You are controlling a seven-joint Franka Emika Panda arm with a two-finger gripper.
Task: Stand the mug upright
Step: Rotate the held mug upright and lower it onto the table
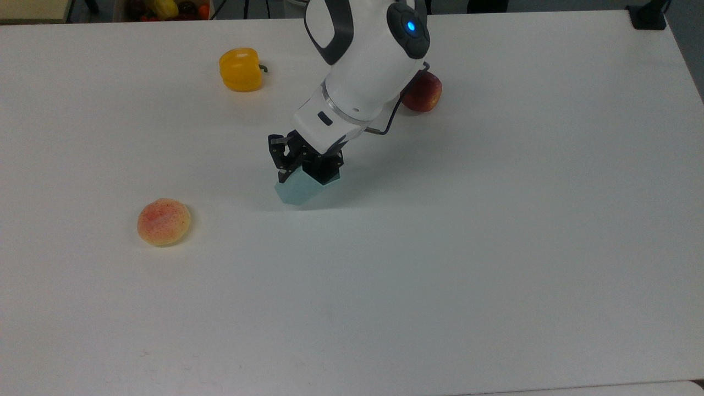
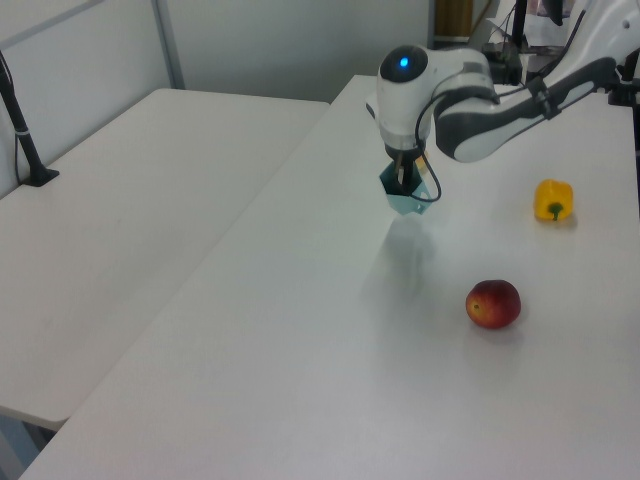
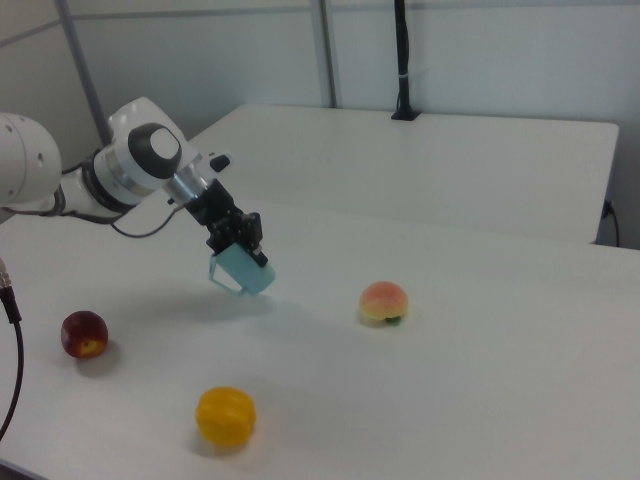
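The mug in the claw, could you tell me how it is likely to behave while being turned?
The mug hangs tilted above the table without sagging, so probably stiff and light. Its flat facets should resist rolling. The claw grips near its rim, so it might pivot.

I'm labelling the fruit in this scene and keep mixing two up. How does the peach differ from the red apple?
The peach is pale orange-pink and speckled; the apple is deep, glossy red. The peach sits in the open at the top view's left; the apple lies partly behind the robot's arm, further back. The peach looks flatter, the apple rounder. Both rest untouched on the white table.
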